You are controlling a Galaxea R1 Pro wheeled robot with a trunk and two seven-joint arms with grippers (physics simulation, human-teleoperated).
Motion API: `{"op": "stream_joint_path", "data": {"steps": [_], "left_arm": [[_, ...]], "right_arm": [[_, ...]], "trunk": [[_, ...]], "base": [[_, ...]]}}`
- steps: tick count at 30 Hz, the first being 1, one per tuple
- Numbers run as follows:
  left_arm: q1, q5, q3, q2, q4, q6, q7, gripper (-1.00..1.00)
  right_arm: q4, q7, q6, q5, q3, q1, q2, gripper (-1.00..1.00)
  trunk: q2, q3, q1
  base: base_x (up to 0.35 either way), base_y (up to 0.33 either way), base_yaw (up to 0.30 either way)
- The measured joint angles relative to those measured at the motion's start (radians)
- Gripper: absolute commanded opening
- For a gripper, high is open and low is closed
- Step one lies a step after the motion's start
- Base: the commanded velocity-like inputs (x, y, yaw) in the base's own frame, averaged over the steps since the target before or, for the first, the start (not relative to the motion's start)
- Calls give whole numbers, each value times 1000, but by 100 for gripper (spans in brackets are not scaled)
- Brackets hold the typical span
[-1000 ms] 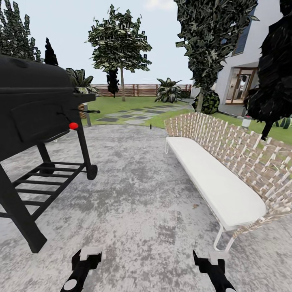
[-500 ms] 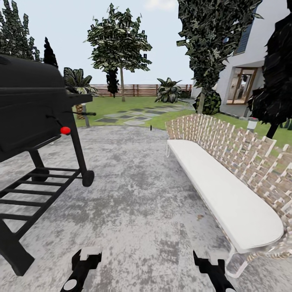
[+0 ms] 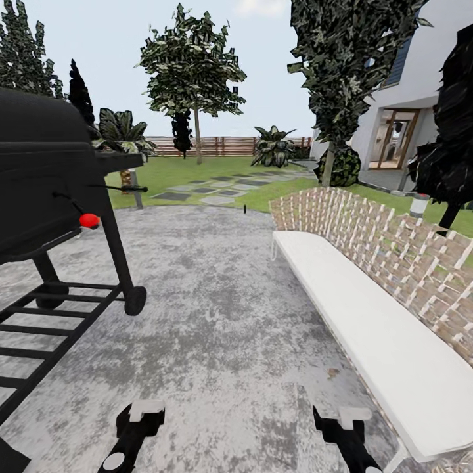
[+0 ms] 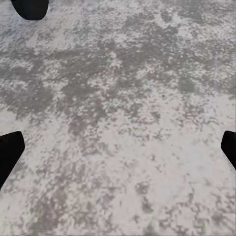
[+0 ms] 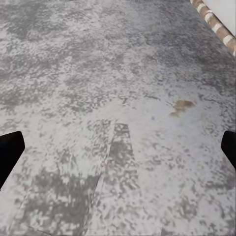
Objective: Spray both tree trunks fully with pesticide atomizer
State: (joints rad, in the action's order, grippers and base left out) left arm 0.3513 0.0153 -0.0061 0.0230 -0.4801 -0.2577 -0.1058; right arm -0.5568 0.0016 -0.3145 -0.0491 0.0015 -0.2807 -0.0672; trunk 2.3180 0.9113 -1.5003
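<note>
Two tall trees stand beyond the grey patio. One tree rises on the lawn by the fence, with its tree trunk bare and straight. The other tree stands right of it near the house, and its tree trunk meets the grass behind the bench. The pesticide atomizer is likely the small dark stub at the patio's far edge. My left gripper and right gripper hang low over the paving. In the wrist views the left gripper and right gripper are open, with only bare patio between the fingertips.
A black grill on a wheeled frame stands close on the left. A white-cushioned woven bench runs along the right. Between them the patio leads to stepping stones and lawn. A small dark stub sits at the patio's far edge, likely the pesticide atomizer but too small to identify for certain.
The camera has moved forward, so the grill and the bench have slid nearer and outward in the view. Both grippers hold the same pose, open.
</note>
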Motion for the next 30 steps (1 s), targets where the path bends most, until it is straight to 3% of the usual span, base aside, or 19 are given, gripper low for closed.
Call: {"op": "stream_joint_path", "data": {"steps": [30], "left_arm": [[0, 0, 0, 0, 0, 0, 0, 100]], "right_arm": [[0, 0, -1, 0, 0, 0, 0, 100]], "trunk": [[0, 0, 0]], "base": [[340, 0, 0]]}}
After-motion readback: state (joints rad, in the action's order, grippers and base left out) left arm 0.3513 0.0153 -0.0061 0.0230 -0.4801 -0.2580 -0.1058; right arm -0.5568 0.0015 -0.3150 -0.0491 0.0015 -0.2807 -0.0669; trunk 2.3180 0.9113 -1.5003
